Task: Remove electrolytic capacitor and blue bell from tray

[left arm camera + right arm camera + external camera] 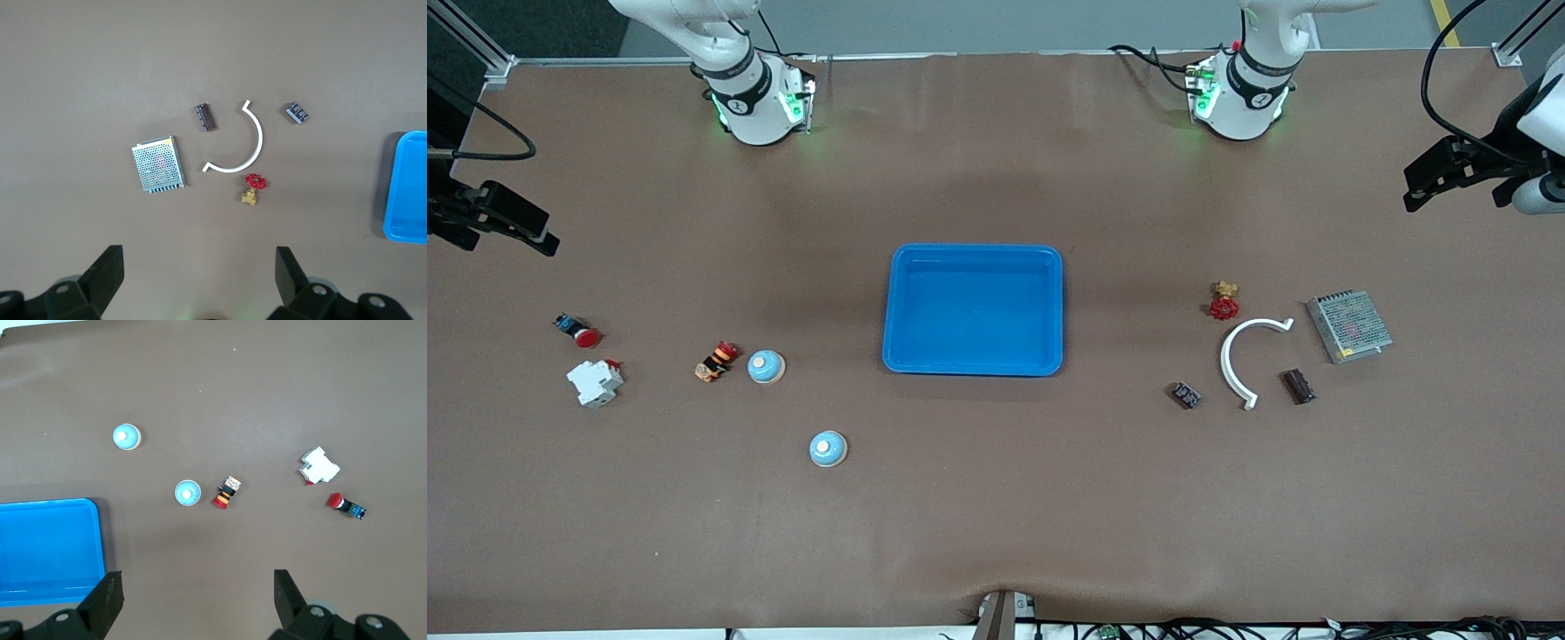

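Fingers (100, 277) of the left gripper (200, 280) stand wide apart and hold nothing; it hangs in the air over the left arm's end of the counter (996, 524). The right gripper (193, 603) hangs over the right arm's end, its fingers (103, 597) just as wide and also empty. Neither touches anything.

A plain brown sheet covers the counter, and a blue tray (971, 366) sits at its middle, empty.

Toward the right arm's end from the tray lie 2 blue bells: 1 bell (766, 365) near the tray, and a second bell (828, 448) nearer to the front camera than the tray. Just beside the first bell is a striped part (716, 360), and farther from the tray a white breaker (595, 382) and a red push button (578, 331).

Toward the left arm's end from the tray lie a small black component (1185, 395), a white curved piece (1234, 383), a dark cylindrical capacitor (1299, 386), a red-handled brass valve (1224, 300) and a metal mesh power supply (1349, 326), which is farthest from the tray.

Bare counter surrounds the tray on all 4 sides, and a wide bare strip runs along the counter's edge nearest the front camera. The black grippers (494, 218) reach in over both short ends.
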Tool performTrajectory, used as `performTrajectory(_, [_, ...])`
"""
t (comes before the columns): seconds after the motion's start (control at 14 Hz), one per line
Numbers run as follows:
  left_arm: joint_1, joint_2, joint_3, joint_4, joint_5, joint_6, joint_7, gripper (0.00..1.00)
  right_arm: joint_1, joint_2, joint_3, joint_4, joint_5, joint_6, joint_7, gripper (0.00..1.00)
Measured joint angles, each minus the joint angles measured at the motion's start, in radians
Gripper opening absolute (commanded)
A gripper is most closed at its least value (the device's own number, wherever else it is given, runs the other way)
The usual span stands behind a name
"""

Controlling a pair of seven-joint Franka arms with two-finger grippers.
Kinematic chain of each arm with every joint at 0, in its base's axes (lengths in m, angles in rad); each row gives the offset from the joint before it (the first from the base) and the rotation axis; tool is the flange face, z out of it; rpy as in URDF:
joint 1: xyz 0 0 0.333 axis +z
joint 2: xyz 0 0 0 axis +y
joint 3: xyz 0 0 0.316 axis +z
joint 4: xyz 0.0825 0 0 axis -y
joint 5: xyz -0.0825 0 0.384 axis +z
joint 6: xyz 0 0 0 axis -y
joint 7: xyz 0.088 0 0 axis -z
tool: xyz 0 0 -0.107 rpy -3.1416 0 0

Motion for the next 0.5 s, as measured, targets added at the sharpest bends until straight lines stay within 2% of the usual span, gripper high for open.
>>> performTrajectory(0.5, [0.000, 0.000, 0.000, 0.001, 0.000, 0.000, 0.000, 1.00, 0.000, 0.000, 0.000, 0.000, 0.000, 0.011, 0.000, 1.00])
